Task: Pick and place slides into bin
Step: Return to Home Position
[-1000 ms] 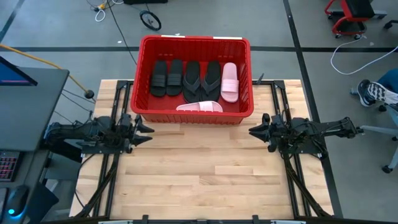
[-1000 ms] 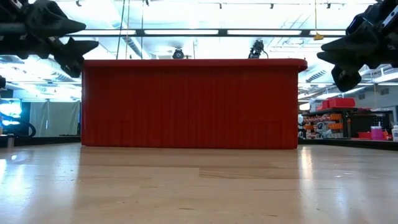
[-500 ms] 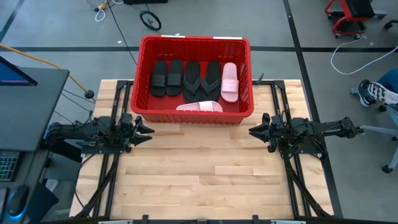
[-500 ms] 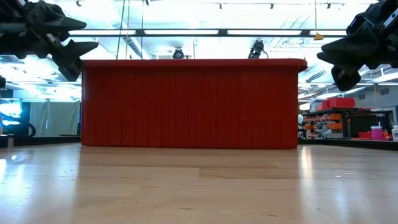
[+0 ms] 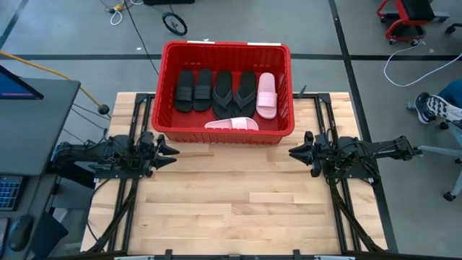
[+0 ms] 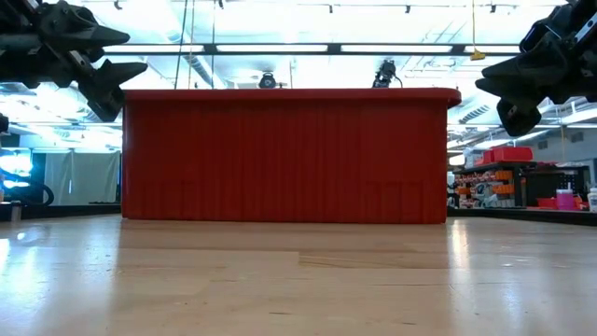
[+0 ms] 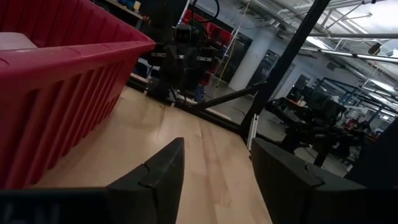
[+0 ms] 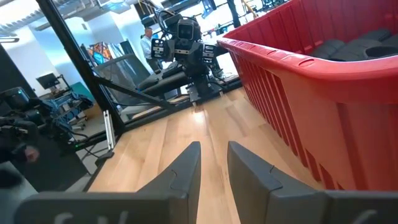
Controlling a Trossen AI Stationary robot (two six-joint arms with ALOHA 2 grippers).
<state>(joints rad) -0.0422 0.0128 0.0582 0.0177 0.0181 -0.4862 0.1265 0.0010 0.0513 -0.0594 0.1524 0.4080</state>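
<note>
The red bin [image 5: 224, 128] stands at the table's far middle; its near wall fills the low view [image 6: 284, 154]. Inside lie two black wide-strap slides [image 5: 193, 89], two black flip-flops [image 5: 234, 92] and a pale pink slide [image 5: 266, 94]. A second pink slide [image 5: 232, 124] stands on its edge against the near wall. My left gripper [image 5: 173, 152] hovers near the bin's near left corner, open and empty [image 7: 217, 158]. My right gripper [image 5: 291, 152] hovers near the near right corner, its fingers a little apart and empty [image 8: 213, 155].
Bare wooden table [image 5: 231, 202] stretches from the bin to the near edge, between the two arms. Black frame rails [image 5: 339, 209] run along both sides of the table. A person's foot in a blue-white sneaker [image 5: 433, 107] shows on the floor at the right.
</note>
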